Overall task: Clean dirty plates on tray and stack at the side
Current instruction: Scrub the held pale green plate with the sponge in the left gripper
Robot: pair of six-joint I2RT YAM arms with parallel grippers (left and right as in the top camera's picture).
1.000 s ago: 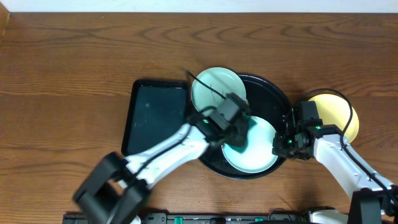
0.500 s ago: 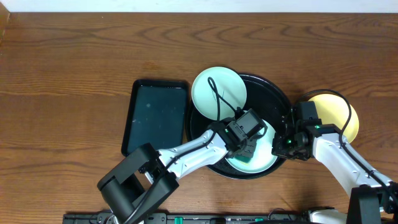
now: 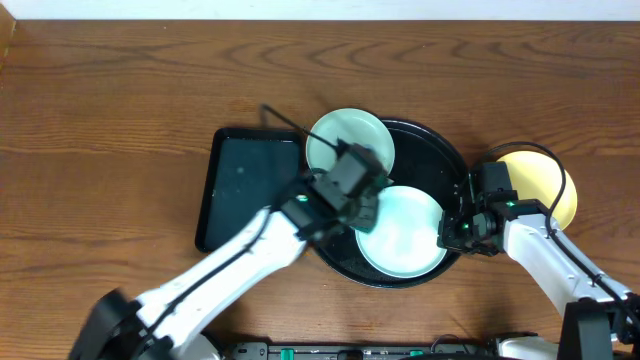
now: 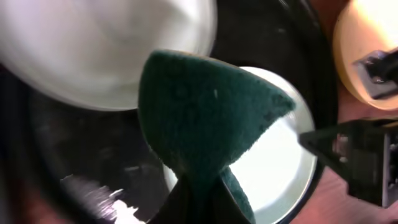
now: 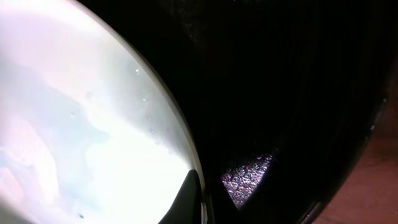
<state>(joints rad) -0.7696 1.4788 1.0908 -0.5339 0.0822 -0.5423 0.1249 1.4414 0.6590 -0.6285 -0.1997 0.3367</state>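
The round black tray (image 3: 440, 160) holds a mint-blue plate (image 3: 405, 240) at its front and a white plate (image 3: 350, 135) leaning over its back-left rim. My left gripper (image 3: 362, 210) is shut on a dark green sponge (image 4: 205, 112), which hangs over the mint-blue plate's (image 4: 280, 168) left edge. My right gripper (image 3: 447, 236) is shut on this plate's right rim; in the right wrist view one finger (image 5: 189, 196) lies on the plate (image 5: 81, 124). The pale yellow plate (image 3: 545, 180) lies on the table to the right of the tray, partly under my right arm.
A rectangular black tray (image 3: 250, 185) lies just left of the round tray, touching the white plate's side. The left arm's cable arches over the white plate. The brown wooden table (image 3: 120, 120) stretches to the left and back.
My left gripper swept the sponge over the mint-blue plate toward its middle, then back up-left to its left edge. The right gripper and the plates stayed put.
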